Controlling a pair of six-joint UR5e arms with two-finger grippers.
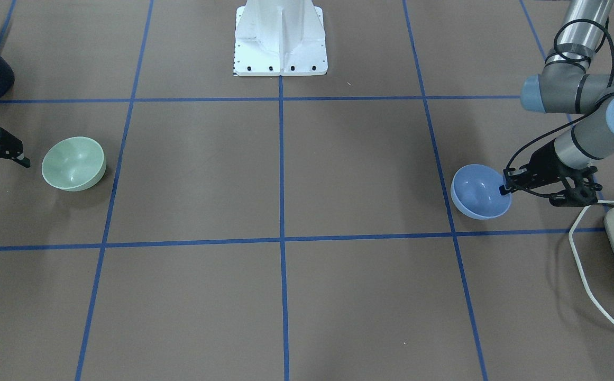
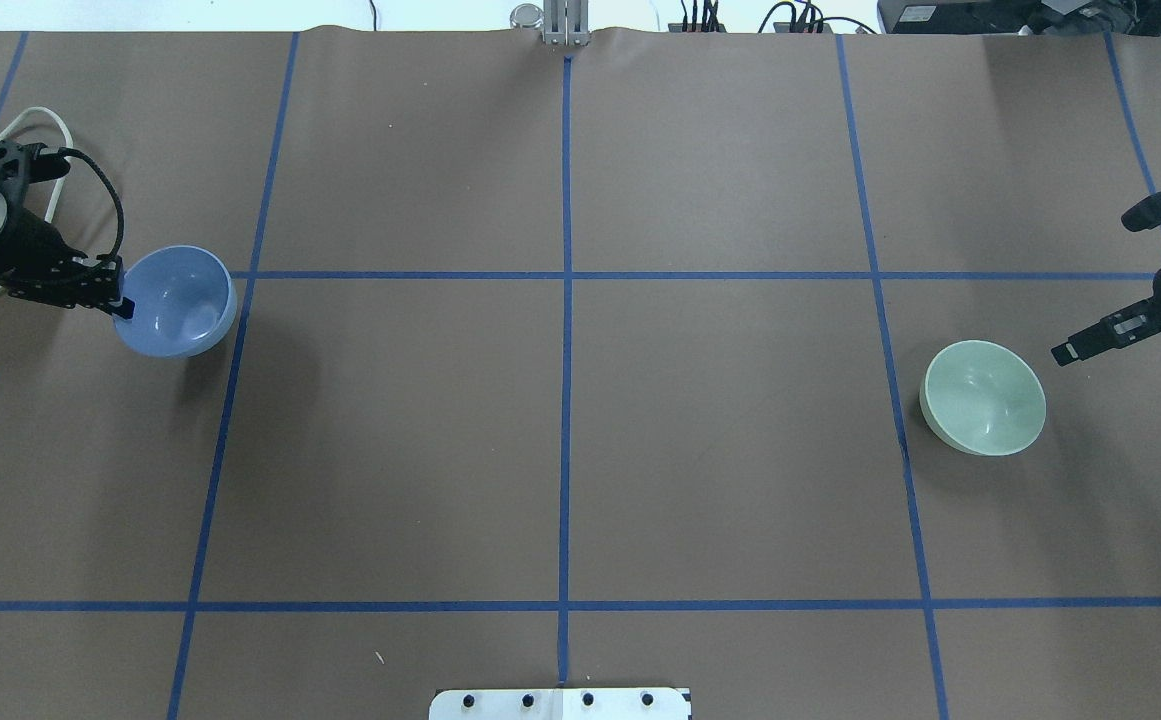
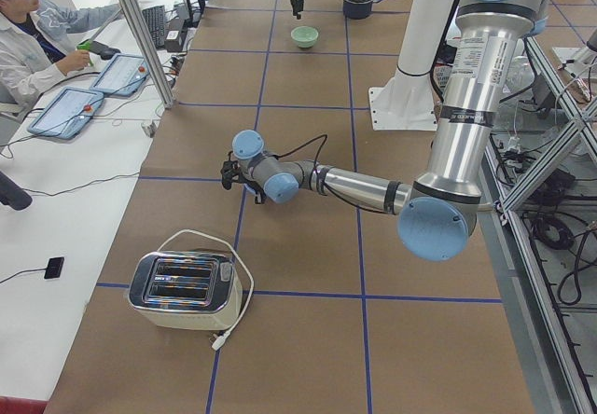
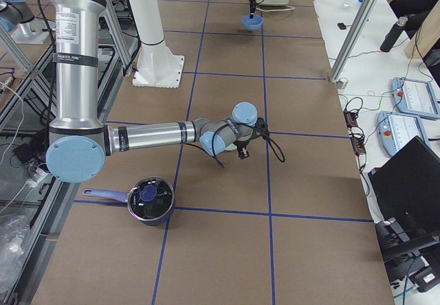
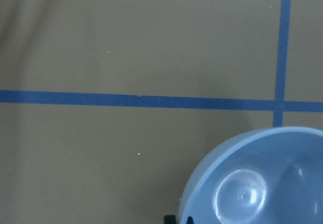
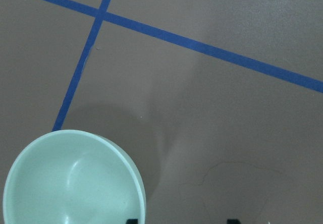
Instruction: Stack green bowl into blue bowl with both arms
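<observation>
The periwinkle-blue bowl stands at the table's left side; it also shows in the front view and the left wrist view. My left gripper is shut on the blue bowl's rim, on the side nearest its arm, seen too in the front view. The pale green bowl stands at the right side, also in the front view and the right wrist view. My right gripper is open and empty, just beside the green bowl's outer edge and apart from it.
A toaster with a white cord stands at the table's end behind the left arm. A dark pot stands at the other end near the right arm. The white pedestal is at the robot's side. Blue tape lines cross the brown table.
</observation>
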